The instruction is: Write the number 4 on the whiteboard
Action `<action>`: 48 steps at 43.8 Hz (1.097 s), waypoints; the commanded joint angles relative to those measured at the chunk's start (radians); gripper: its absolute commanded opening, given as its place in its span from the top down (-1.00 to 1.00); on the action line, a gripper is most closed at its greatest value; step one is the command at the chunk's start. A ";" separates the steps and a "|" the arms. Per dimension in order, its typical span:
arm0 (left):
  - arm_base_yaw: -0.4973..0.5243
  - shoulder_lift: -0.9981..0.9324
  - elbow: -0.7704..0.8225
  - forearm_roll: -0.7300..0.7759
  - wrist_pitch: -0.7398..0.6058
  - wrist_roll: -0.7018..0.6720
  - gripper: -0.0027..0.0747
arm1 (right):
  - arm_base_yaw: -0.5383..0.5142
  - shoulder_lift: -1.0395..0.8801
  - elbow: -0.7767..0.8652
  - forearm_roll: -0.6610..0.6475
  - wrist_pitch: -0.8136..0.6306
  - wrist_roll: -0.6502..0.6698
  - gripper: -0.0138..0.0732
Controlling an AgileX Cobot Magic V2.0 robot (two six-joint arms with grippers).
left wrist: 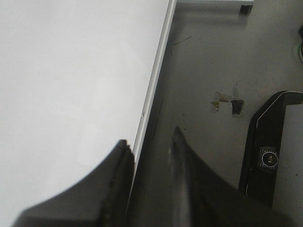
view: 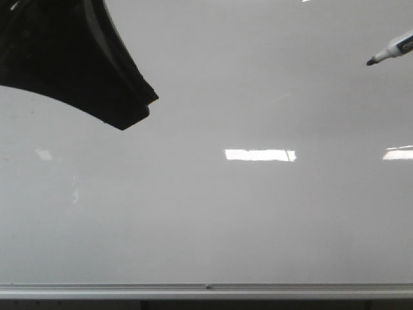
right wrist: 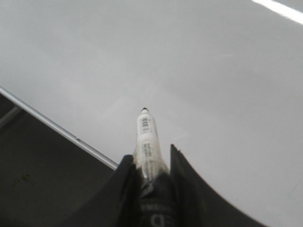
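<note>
The whiteboard is glossy pale grey and fills the front view, with a silver bottom rail. No number 4 or other marker line shows on it. My right gripper is shut on a white marker whose dark tip points at the board. In the front view only the marker shows, at the top right, and I cannot tell whether its tip touches the board. My left gripper is open and empty over the board's rail. It appears as a dark shape at the top left of the front view.
Bright rectangular light reflections lie on the board. Past the rail in the left wrist view are a dark floor with tape scraps and a black machine base.
</note>
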 commanded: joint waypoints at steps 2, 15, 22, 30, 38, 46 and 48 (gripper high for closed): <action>0.002 -0.028 -0.037 -0.014 -0.048 -0.013 0.98 | -0.028 -0.009 -0.023 0.021 -0.072 0.012 0.83; 0.002 -0.028 -0.037 -0.014 -0.050 -0.013 0.98 | -0.028 0.065 -0.048 0.099 -0.122 0.012 0.83; 0.002 -0.028 -0.037 -0.014 -0.051 -0.013 0.98 | -0.022 0.221 -0.119 0.126 -0.195 0.011 0.83; 0.002 -0.028 -0.037 -0.014 -0.051 -0.013 0.98 | 0.008 0.369 -0.186 0.133 -0.328 0.007 0.83; 0.002 -0.028 -0.037 -0.014 -0.052 -0.013 0.98 | 0.009 0.443 -0.217 0.186 -0.419 0.007 0.83; 0.002 -0.028 -0.037 -0.014 -0.056 -0.013 0.98 | 0.009 0.505 -0.247 0.193 -0.462 0.007 0.83; 0.002 -0.028 -0.037 -0.014 -0.056 -0.013 0.98 | 0.009 0.519 -0.253 0.193 -0.471 0.007 0.83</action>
